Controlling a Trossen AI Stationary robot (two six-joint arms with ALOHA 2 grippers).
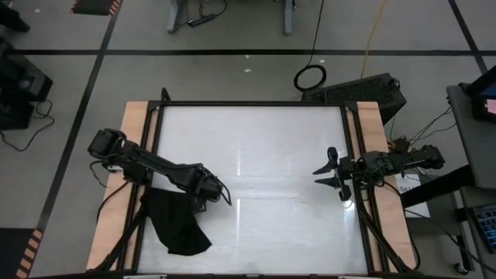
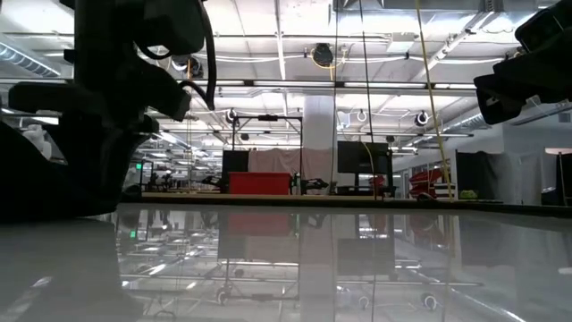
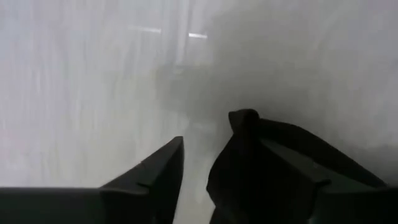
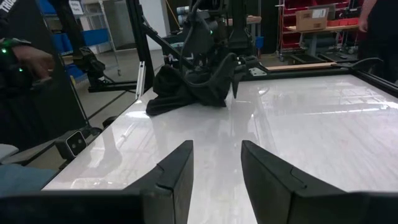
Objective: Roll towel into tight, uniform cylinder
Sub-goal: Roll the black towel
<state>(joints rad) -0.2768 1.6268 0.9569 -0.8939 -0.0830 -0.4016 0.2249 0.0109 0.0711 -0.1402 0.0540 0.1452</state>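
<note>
A: So, where do things stand on the table (image 1: pixel 256 155)?

B: The towel (image 1: pixel 177 221) lies crumpled in a heap at the near left corner, not flat at all. My left gripper (image 1: pixel 215 188) is at its upper edge; in my left wrist view a fold of black cloth drapes over one finger (image 3: pixel 273 180), the other finger bare, with a gap between them. Whether I truly hold it or it only hangs there, I cannot tell.

A: And your right?

B: My right gripper (image 1: pixel 335 177) waits at the right side, well apart from the towel, fingers parted and empty.

A: How would you do this step well?

B: I judge the cloth must be spread flat first (a tight roll cannot start from a lump). I would draw one edge out toward the middle, low and slow, so the rest unfolds behind it, and bring the right arm over to pin the opposite corner.

A: Anything in the way?

B: The frame rail (image 1: pixel 152 147) runs just beside the heap, and part of the towel seems to overhang it; dragging could snag there. My arm's cable (image 1: pixel 225 194) loops near the cloth too.
</note>
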